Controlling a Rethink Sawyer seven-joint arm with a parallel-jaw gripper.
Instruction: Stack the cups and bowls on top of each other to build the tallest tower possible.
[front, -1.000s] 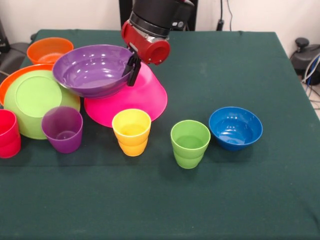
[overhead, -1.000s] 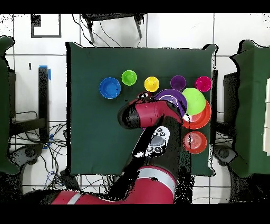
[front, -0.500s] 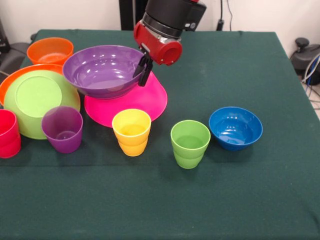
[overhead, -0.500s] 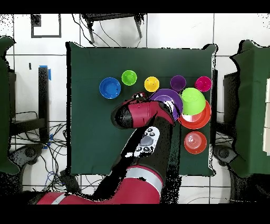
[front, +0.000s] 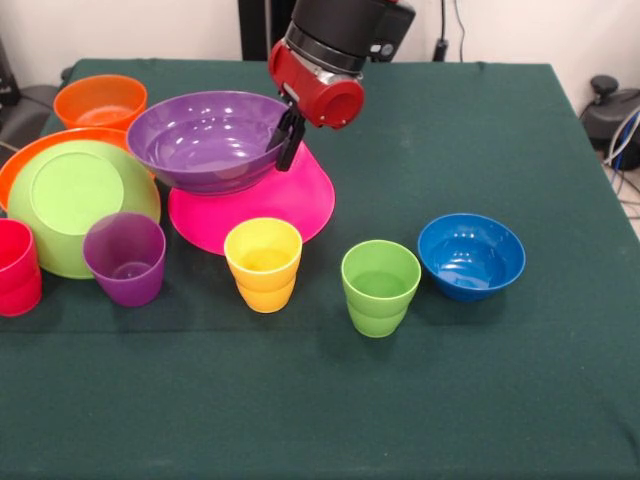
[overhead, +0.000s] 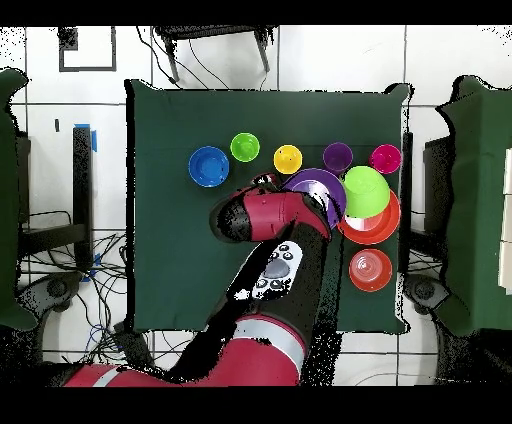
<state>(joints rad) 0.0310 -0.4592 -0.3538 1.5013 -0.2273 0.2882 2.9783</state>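
Purple bowl (front: 205, 140) sits upright on the inverted pink bowl (front: 290, 205), and over the last second I have watched it keep nearly the same tilt, sliding a little toward the blue bowl's side of the table as the arm drew it along. My gripper (front: 290, 137) is clamped on its rim, one finger inside the wall and one outside, on the side nearest the red wrist. In the last half second almost nothing moved, so I judge the bowl is now seated and the placement step is about finished.

For the tower that means two tiers are in place, open side up on top. The lime green bowl (front: 75, 205) lies inverted on the large orange bowl (front: 20, 160) just beside it, touching or nearly touching the purple one. The small orange bowl (front: 100, 100), small blue bowl (front: 470, 255) and the red (front: 15, 265), purple (front: 125, 257), yellow (front: 263, 263) and green (front: 380, 287) cups all wait on the table (front: 450, 130), unstacked. Next I would let go of the rim without dragging the bowl off centre.
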